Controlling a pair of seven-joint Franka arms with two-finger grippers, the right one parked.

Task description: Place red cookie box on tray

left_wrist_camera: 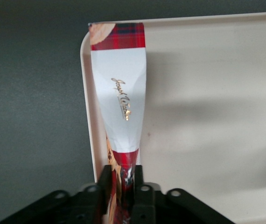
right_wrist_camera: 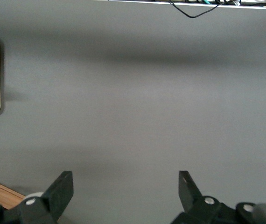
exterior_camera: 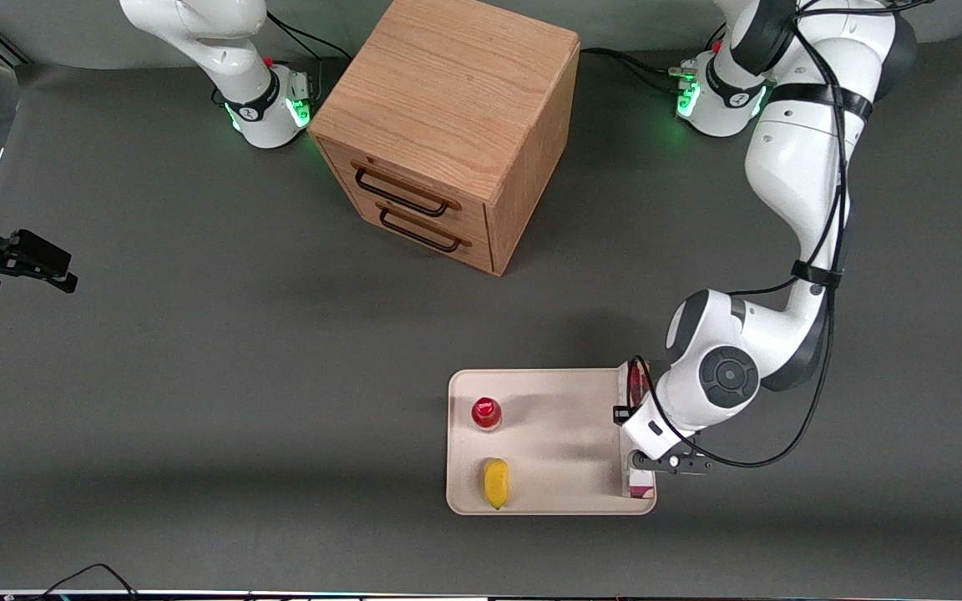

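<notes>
The red cookie box (left_wrist_camera: 121,93) is long and slim, with a white patch and a tartan end. It stands on its narrow side just inside the rim of the cream-white tray (left_wrist_camera: 207,116), along the tray's edge toward the working arm's end. My gripper (left_wrist_camera: 122,186) is shut on the box, one finger pressed on each broad face. In the front view the gripper (exterior_camera: 644,442) hangs over that tray edge, and the arm's wrist covers the middle of the box (exterior_camera: 637,391). Both ends of the box show past the wrist, above the tray (exterior_camera: 564,434).
A small red-capped bottle (exterior_camera: 487,412) and a yellow item (exterior_camera: 495,482) stand on the tray's end toward the parked arm. A wooden two-drawer cabinet (exterior_camera: 448,125) sits farther from the front camera than the tray. Dark grey table surrounds the tray.
</notes>
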